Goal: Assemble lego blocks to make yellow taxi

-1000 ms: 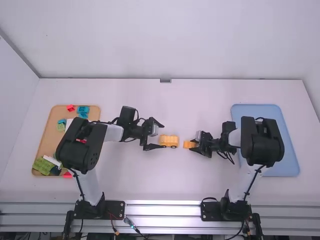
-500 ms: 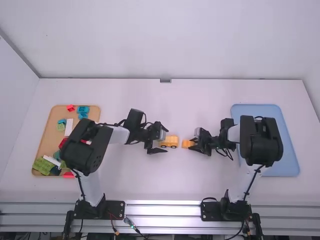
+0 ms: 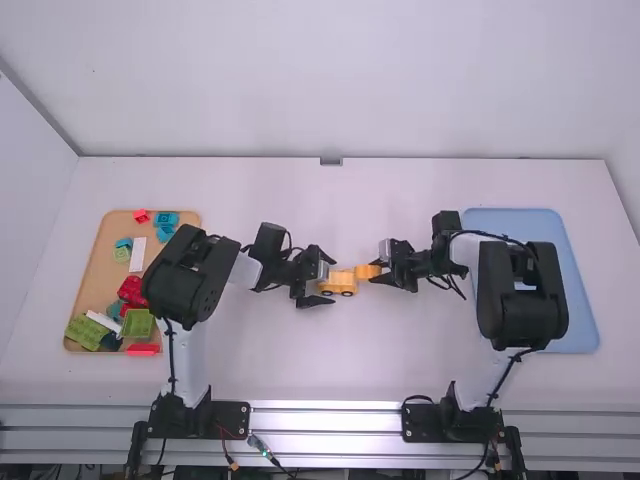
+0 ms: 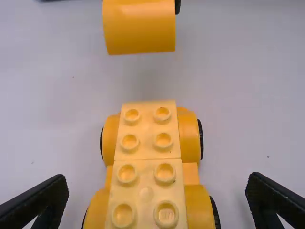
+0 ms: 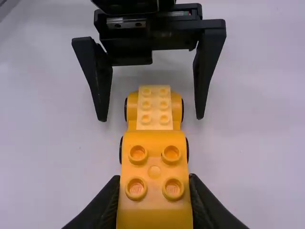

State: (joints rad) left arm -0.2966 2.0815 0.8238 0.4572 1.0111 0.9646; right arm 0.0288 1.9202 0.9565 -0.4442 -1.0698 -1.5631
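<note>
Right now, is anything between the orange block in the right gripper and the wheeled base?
Nothing visible stands between the orange block and the wheeled base; the left gripper has its open jaws on either side of the base.

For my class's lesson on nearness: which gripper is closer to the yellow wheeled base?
Left. The left gripper has its open jaws on either side of the wheeled base; the right gripper is off one end, gripping an orange block.

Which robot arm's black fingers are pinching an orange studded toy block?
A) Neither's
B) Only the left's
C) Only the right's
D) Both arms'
C: the right arm's black fingers clamp the orange studded block, while the left arm's fingers stand wide apart.
</note>
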